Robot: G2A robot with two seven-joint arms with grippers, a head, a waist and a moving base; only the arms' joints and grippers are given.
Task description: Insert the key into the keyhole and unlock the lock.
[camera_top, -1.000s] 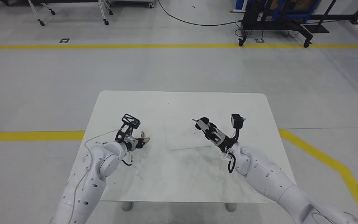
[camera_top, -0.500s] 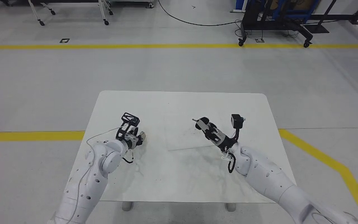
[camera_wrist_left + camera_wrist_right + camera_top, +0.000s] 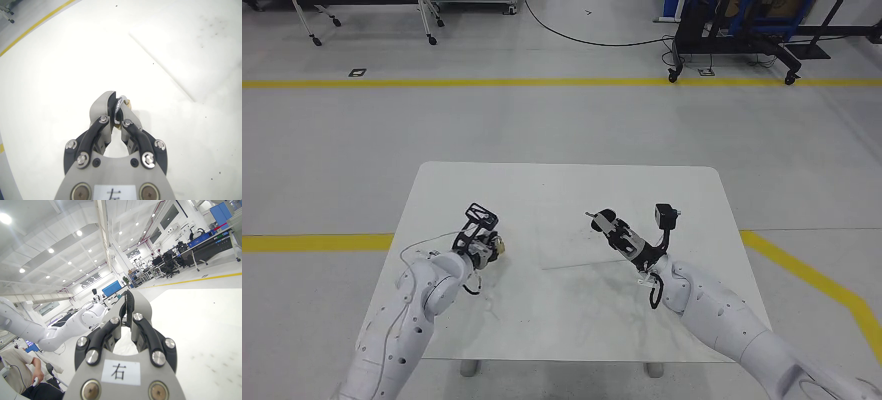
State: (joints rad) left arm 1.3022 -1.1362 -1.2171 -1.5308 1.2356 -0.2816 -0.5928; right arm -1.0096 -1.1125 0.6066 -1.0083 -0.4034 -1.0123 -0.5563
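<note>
Pinching the brass padlock (image 3: 129,104) at the table's (image 3: 542,190) 9 o'clock, the left pincer (image 3: 117,101) has turned slightly, likely squaring it for insertion. The right pincer (image 3: 126,300), clamped on the key (image 3: 123,310), waits well apart at the padlock's 3 o'clock.

White table (image 3: 562,185), grey floor (image 3: 542,125), yellow floor lines (image 3: 442,83), bright ceiling lights (image 3: 50,250)
</note>
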